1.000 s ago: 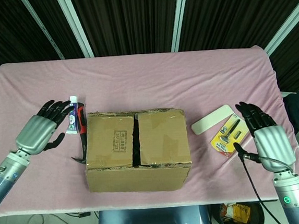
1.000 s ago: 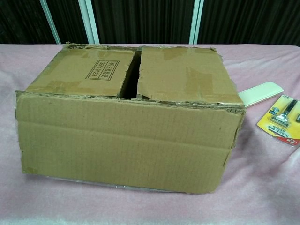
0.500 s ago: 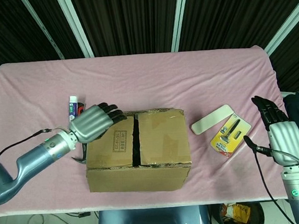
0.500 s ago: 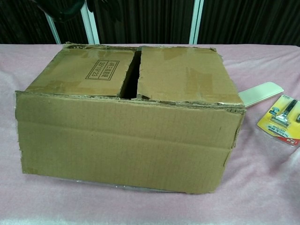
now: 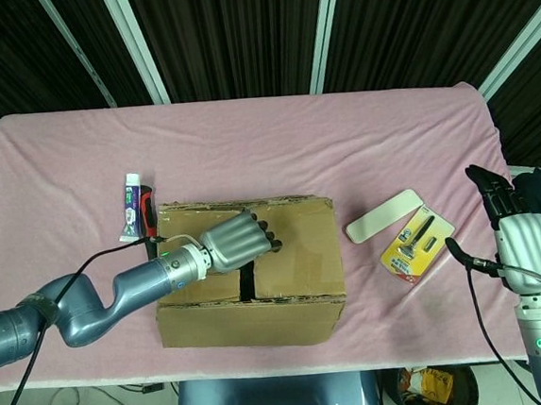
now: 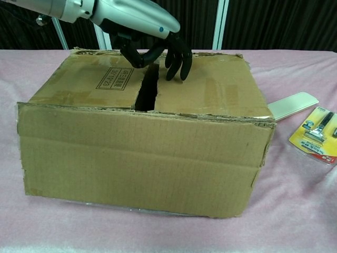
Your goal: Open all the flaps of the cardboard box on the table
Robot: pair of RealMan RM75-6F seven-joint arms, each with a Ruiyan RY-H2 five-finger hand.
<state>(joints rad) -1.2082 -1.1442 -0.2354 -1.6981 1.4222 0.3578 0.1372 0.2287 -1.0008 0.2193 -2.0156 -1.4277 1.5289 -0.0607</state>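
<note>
The brown cardboard box (image 5: 298,300) (image 6: 142,153) stands mid-table with both top flaps down and a dark slit (image 6: 147,92) between them. My left hand (image 5: 239,240) (image 6: 152,29) hovers over the top, reaching across the slit. Its dark fingertips (image 6: 178,59) bend down onto the right flap (image 6: 210,87) beside the slit, and the thumb curls toward the gap; nothing is gripped. The left flap (image 6: 95,79) carries a printed label. My right hand (image 5: 518,233) is held off the table's right edge with fingers straight, holding nothing. The chest view does not show it.
A toothpaste tube (image 5: 134,207) and a dark-handled tool (image 5: 148,253) lie just left of the box. Right of it are a white flat case (image 5: 383,214) (image 6: 293,104) and a yellow razor pack (image 5: 416,243) (image 6: 318,133). Pink cloth (image 5: 276,155) covers the table.
My left hand has swung from the table's left side over the box, reaching the slit and right flap. My right hand has drawn back to the right. The flaps have not moved.
</note>
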